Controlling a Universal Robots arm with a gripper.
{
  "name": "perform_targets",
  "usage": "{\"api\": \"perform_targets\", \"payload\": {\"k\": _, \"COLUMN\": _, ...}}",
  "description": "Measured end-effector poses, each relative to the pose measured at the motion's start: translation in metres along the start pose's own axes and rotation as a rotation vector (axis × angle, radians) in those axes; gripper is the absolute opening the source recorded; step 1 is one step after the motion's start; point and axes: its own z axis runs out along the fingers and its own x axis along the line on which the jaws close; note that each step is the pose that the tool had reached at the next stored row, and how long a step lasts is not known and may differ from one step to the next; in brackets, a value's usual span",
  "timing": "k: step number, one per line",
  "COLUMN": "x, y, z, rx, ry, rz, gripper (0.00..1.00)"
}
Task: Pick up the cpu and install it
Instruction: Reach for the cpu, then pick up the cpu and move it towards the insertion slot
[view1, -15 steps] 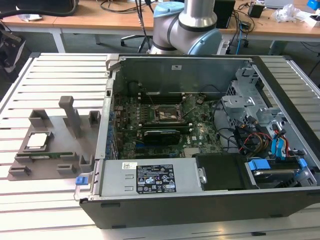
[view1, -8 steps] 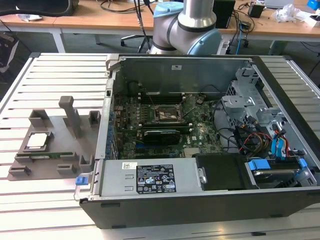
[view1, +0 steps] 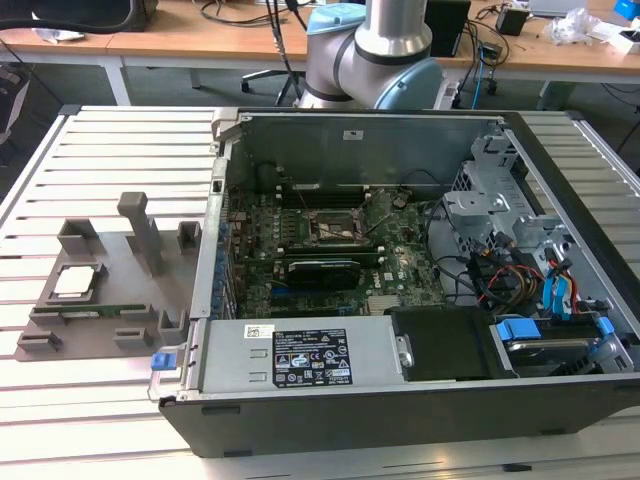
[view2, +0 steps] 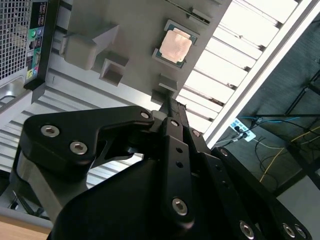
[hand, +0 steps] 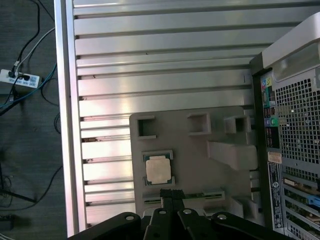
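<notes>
cpu (hand: 157, 170) sits in its pocket on the grey holder (hand: 200, 160) beside the open pc case (view1: 400, 418), and the gripper (hand: 170, 192) hovers above it, empty with fingers pressed together, so I'd spread them wide and drop square onto the chip's edges.

Arm up at the back, gripper closed

There's the arm (view1: 372, 55) at the far edge of the exterior view, a silver upright segment over a grey joint with pale blue caps. In both wrist views the black gripper (hand: 171, 193) (view2: 168, 104) reaches out ahead of the camera with its bolted linkages folded inward on either side. The two slim fingers (hand: 166, 196) lie flat against each other, tips meeting with no gap showing.
</notes>
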Motion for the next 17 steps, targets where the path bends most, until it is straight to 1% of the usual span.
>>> {"api": "perform_targets", "payload": {"k": 16, "x": 0.0002, "y": 0.0000, "z": 0.0000, "rx": 0.0000, "ry": 0.0000, "rz": 0.000, "gripper": 0.11}}
{"api": "perform_targets", "payload": {"k": 17, "x": 0.0002, "y": 0.0000, "z": 0.0000, "rx": 0.0000, "ry": 0.0000, "rz": 0.000, "gripper": 0.17}}
